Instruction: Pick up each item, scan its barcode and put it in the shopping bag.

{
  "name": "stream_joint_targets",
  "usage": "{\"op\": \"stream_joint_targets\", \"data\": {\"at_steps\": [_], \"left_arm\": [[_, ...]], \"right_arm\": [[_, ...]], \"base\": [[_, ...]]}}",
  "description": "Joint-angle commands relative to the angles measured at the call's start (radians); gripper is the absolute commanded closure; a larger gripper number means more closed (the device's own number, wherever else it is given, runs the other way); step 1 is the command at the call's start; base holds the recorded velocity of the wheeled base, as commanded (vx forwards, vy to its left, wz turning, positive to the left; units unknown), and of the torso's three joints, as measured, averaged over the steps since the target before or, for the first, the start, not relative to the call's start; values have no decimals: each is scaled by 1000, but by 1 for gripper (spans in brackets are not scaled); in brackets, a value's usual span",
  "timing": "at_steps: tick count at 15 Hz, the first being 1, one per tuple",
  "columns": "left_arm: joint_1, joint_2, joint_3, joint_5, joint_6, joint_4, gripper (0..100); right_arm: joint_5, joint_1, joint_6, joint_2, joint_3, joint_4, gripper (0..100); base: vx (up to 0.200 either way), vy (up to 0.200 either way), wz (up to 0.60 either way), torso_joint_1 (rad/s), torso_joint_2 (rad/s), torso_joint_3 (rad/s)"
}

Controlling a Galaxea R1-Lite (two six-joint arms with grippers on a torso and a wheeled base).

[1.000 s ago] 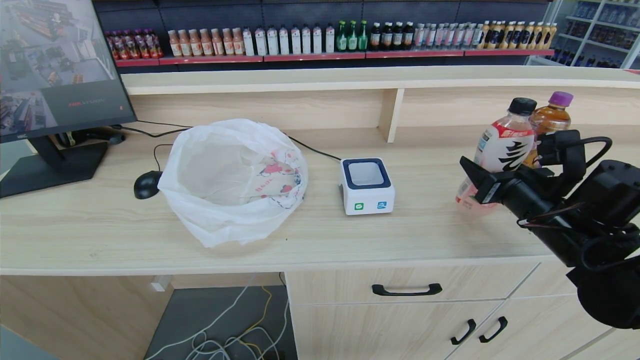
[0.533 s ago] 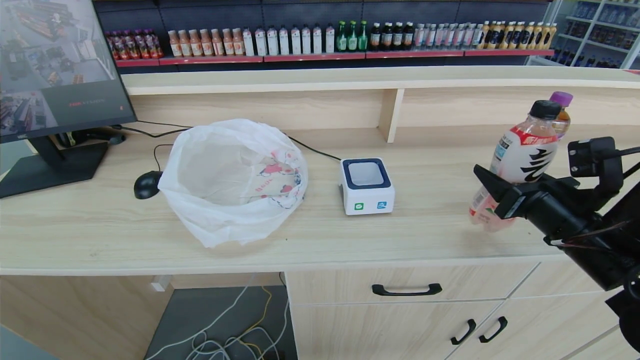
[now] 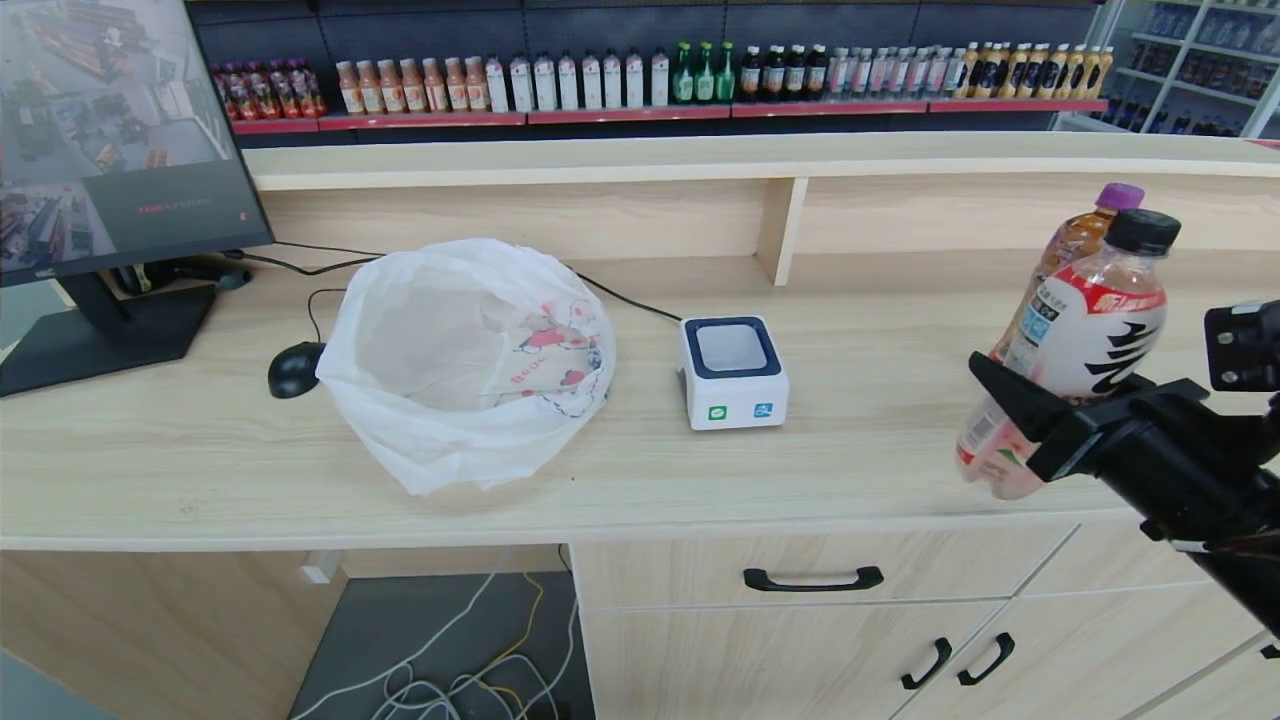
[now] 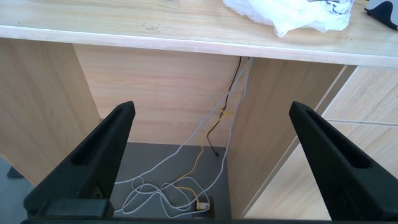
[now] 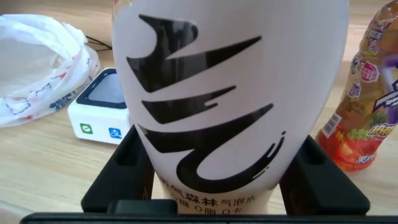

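A large black brush-stroke mark is carried on the white label of the black-capped bottle (image 3: 1090, 320), with a row of small dark characters beneath it. Two small square icons, one green and one blue, are shown on the front of the scanner (image 3: 734, 372). Red print on the shopping bag (image 3: 465, 360) and a short red line on the monitor (image 3: 110, 130) cannot be made out. A fruit-patterned label is borne by the purple-capped bottle (image 5: 367, 118).

Three viewpoints
Head looks down over the pale wooden counter (image 3: 850, 470); right wrist, close behind the white black-striped bottle (image 5: 230, 124), shares the white square scanner (image 3: 733, 372); left wrist faces beneath the counter.
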Motion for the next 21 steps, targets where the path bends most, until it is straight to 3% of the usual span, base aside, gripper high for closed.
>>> {"op": "stream_joint_targets", "data": {"at_steps": [1,3,6,9,18,21], "left_arm": [[1,0,0,1,0,0,0],[1,0,0,1,0,0,0],[1,0,0,1,0,-2,0],[1,0,0,1,0,0,0],[1,0,0,1,0,0,0],[1,0,0,1,0,0,0]], "right_arm": [[2,69,-3,-64,57,1,100],[5,113,-1,-90,99,4,100],[94,231,18,-123,184,3,100],[97,336,77,-100,149,-2,100],[117,463,589,-78,132,-3,100],[119,563,721,-70,129,-31,100]], "base": [[0,0,0,0,0,0],[0,0,0,0,0,0],[0,0,0,0,0,0],[0,0,0,0,0,0],[0,0,0,0,0,0],[0,0,0,0,0,0]]}}
